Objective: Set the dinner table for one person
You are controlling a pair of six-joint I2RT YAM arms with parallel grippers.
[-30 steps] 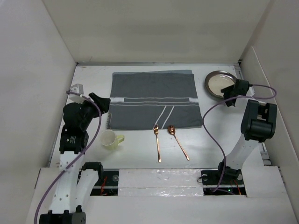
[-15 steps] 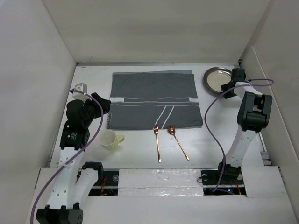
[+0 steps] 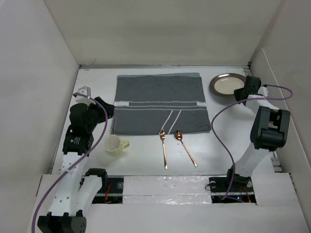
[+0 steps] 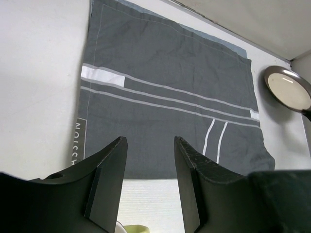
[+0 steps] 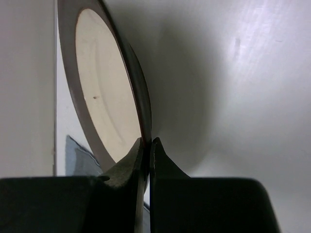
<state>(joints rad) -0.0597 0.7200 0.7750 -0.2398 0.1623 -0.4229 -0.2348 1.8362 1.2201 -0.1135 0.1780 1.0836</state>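
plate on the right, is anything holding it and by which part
Right gripper pinches the plate by its rim; left gripper is open, holding nothing.

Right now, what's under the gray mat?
The mat lies flat on the dinner table. The table shows all around it, but anything beneath the cloth is covered.

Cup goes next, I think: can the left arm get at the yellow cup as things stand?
Likely yes: the yellow cup stands in the open, nothing against it, close to the left tool, which is open and empty.
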